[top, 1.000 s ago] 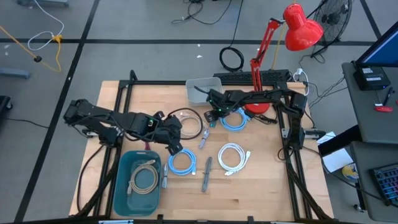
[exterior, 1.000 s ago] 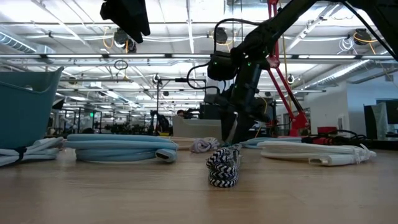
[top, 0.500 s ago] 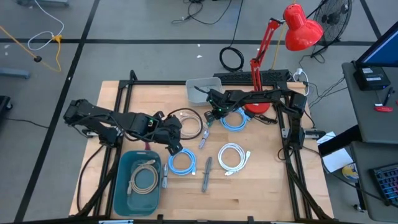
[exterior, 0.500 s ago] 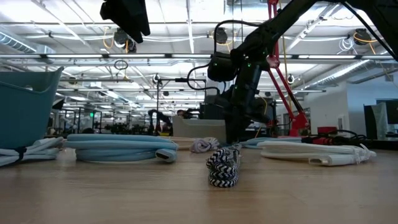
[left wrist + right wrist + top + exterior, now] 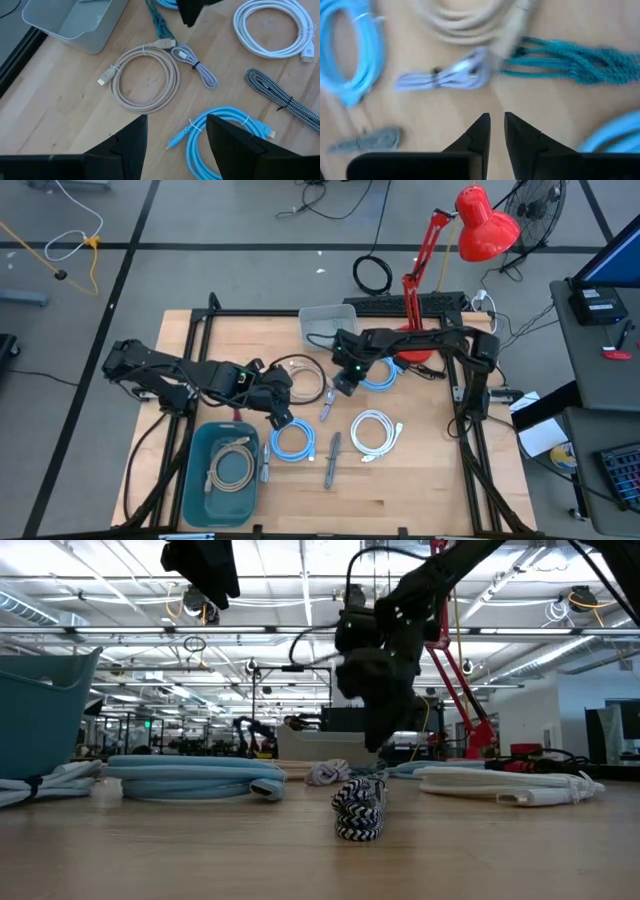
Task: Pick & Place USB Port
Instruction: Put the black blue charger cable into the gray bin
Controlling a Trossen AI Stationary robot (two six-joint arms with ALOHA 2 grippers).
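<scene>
Several coiled cables lie flat on the wooden table. They include a teal braided cable [image 5: 560,67], a small lilac-grey one [image 5: 450,75], a beige coil [image 5: 147,82], a blue coil [image 5: 225,140], a white coil [image 5: 373,430] and a black-and-white braided bundle [image 5: 358,808]. My right gripper [image 5: 497,117] hovers above the bare wood between the teal and lilac-grey cables, its fingers nearly together and empty. My left gripper [image 5: 176,119] hangs open above the table, between the beige coil and the blue coil, touching nothing.
A teal bin [image 5: 196,480] at the near left holds a beige cable. A grey bin [image 5: 322,320] stands at the far edge, with a light-blue coil [image 5: 378,374] beside it. A red lamp [image 5: 470,230] rises at the far right.
My right gripper has risen from table height beside the teal braided cable and moved a little toward the near edge. The teal cable stays on the table. The left arm has kept still.
</scene>
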